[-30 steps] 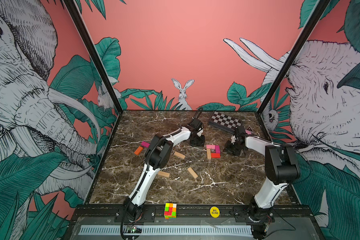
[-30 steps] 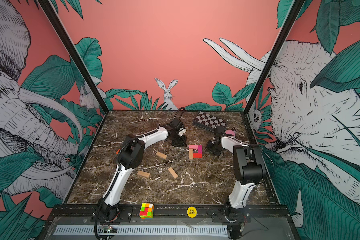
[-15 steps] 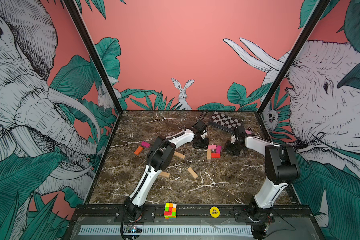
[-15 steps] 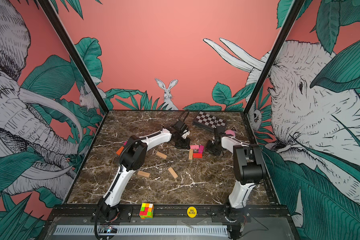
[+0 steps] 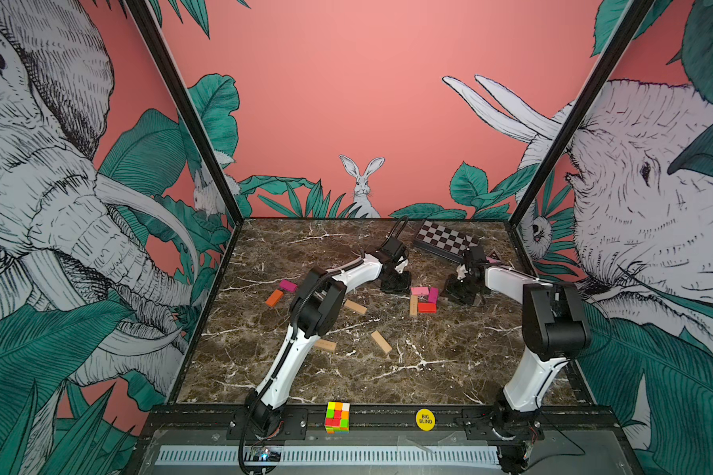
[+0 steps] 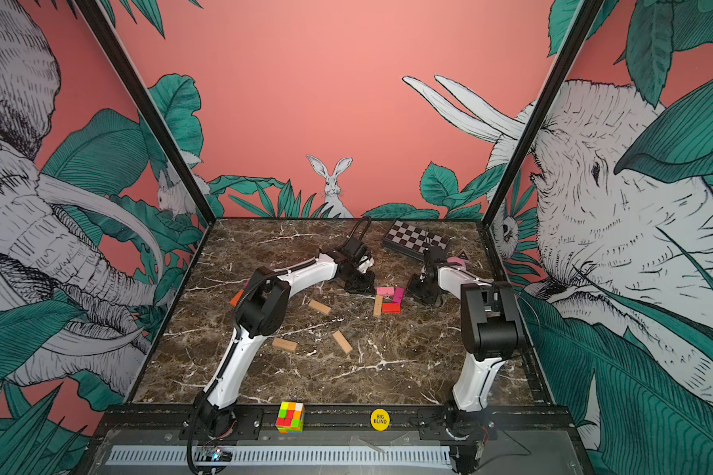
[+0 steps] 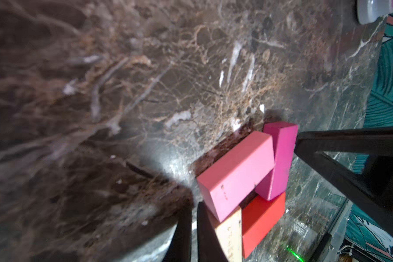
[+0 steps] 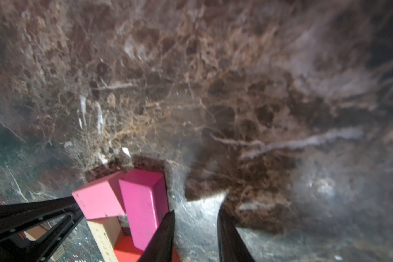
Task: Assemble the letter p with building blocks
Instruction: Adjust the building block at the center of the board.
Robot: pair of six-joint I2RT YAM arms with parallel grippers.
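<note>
left fingers [image 7: 183, 236] shut, empty, beside pink block [image 7: 236, 174]; right fingers [image 8: 165, 240] partly open, empty, one apparently touching magenta block [image 8: 143, 208] on the tabletop [image 8: 213, 90].

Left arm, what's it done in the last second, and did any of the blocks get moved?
The left fingers, shut, slid toward the block cluster and now sit beside its pink block. Nothing was grabbed or released. The right fingers, the cluster itself and the loose tan blocks stayed put.
</note>
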